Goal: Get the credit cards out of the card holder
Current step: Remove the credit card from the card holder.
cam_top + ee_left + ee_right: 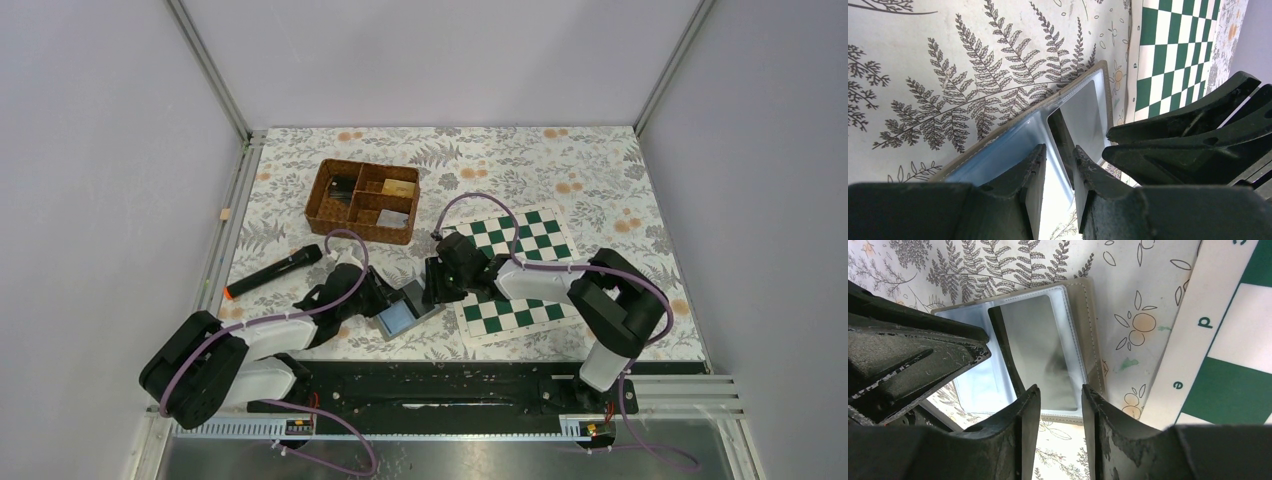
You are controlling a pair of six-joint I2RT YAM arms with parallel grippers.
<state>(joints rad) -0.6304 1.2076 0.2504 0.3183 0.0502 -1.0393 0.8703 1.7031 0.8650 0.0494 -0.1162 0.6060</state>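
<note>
The card holder (405,312) lies open on the floral cloth between my two grippers, grey outside and light blue inside. In the left wrist view a grey card (1083,117) sits in its clear right-hand pocket. My left gripper (1059,167) hangs low over the holder's middle with a narrow gap between the jaws and nothing clearly pinched. In the right wrist view the holder (1088,315) and the same card (1040,350) lie just beyond my right gripper (1060,395), which is open and empty over the holder's near edge. The left fingers (913,350) cover the left half.
A brown wicker basket (362,200) with compartments holding cards stands at the back. A black microphone with an orange tip (272,271) lies to the left. A green and white chessboard mat (515,270) lies right of the holder, under the right arm.
</note>
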